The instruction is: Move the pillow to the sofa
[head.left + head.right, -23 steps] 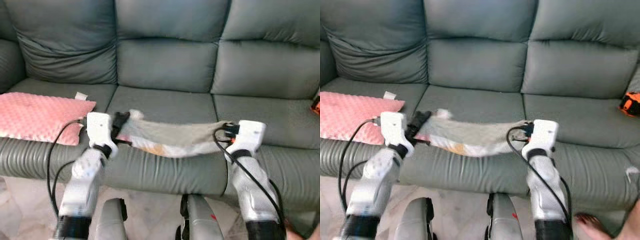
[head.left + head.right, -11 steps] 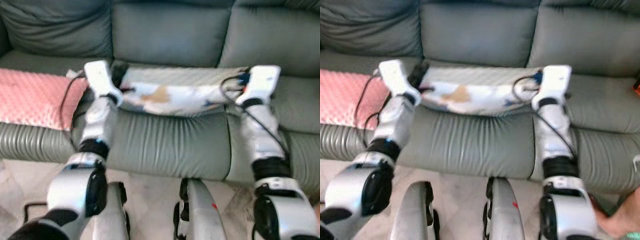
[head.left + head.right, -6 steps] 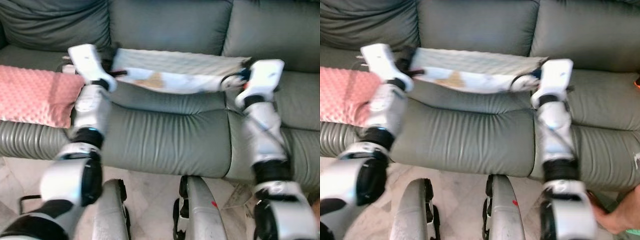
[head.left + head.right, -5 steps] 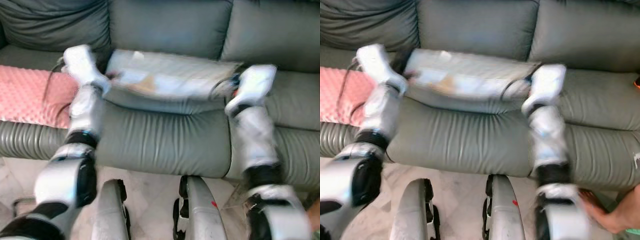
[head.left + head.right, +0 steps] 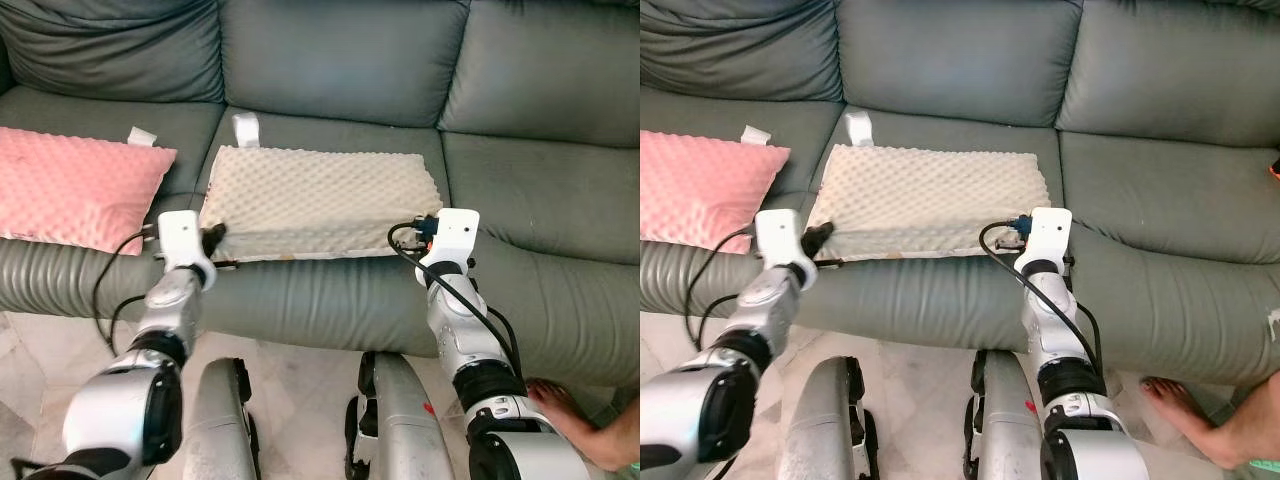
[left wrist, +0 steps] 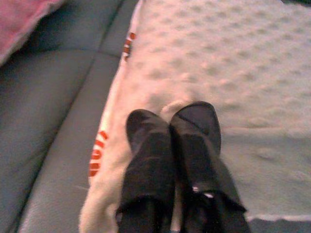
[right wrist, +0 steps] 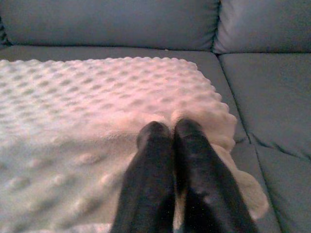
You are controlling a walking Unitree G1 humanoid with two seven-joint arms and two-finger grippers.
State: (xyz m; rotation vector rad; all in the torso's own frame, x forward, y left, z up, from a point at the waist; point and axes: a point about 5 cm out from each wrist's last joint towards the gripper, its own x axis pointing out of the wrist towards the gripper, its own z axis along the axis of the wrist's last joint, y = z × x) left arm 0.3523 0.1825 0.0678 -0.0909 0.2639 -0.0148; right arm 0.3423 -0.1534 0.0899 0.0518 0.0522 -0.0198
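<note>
Grey leather covered the sofa (image 5: 330, 60), where a pink pillow (image 5: 75, 188) lay on the leftmost seat. Beside it, on the middle seat, the cream bumpy pillow (image 5: 318, 200) lay flat, its front edge at the seat's front. The left gripper (image 6: 172, 121) rested at its near left corner, fingers (image 6: 146, 141) pressed together over the fabric. The right gripper (image 7: 166, 130) sat at the near right corner, fingers likewise closed. A person's bare foot (image 5: 1185, 405) stood on the floor at far right.

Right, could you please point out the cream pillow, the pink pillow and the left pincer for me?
cream pillow (image 5: 318, 195): left eye view, middle of its bumpy top.
pink pillow (image 5: 70, 185): left eye view, centre of its top face.
left pincer (image 6: 174, 120): left wrist view, between the fingertips.
</note>
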